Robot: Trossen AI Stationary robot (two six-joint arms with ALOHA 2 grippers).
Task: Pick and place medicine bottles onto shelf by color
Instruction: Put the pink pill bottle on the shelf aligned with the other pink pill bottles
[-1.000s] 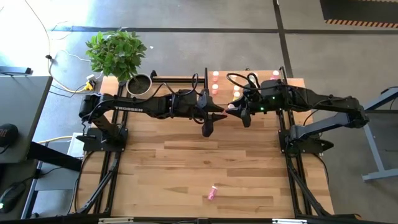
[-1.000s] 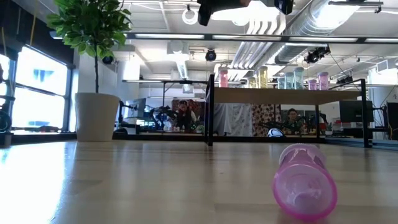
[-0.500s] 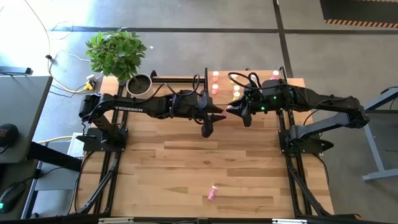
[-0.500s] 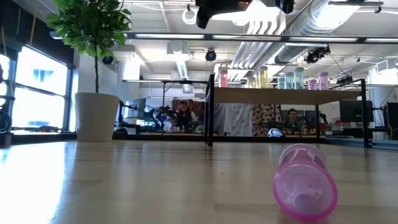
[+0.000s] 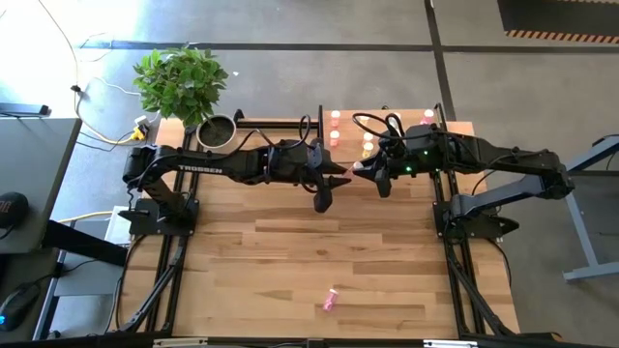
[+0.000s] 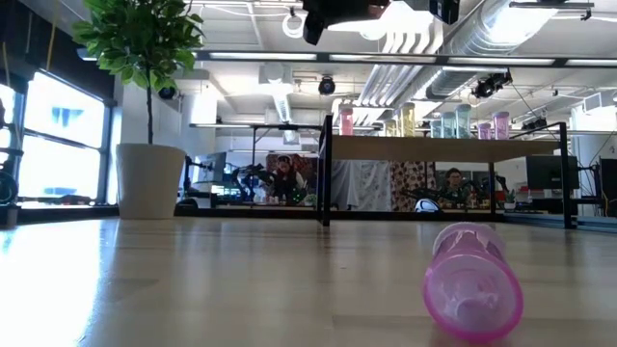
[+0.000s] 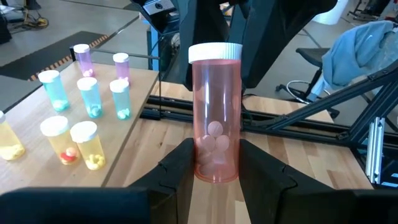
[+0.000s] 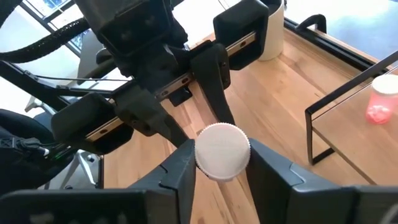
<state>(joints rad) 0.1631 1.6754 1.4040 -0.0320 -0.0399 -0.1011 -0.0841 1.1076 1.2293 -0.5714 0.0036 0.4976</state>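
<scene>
Spanning both jaws, the pink bottle [image 7: 215,118] is tilted, white cap [image 8: 222,151] rightward.

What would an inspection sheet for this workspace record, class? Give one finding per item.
Surface: light-wood table.
Job's things: red-pink bottle tilted between both grippers; magenta bottle lying on its side near the front edge; other bottles standing on the shelf.
Clutter: potted plant at the far left corner.
Grippers: left gripper shut on the red-pink bottle's base; right gripper shut on its white cap.
Cables: loose cables on the floor, left of the table.
Surroundings: people seated beyond the table.
</scene>
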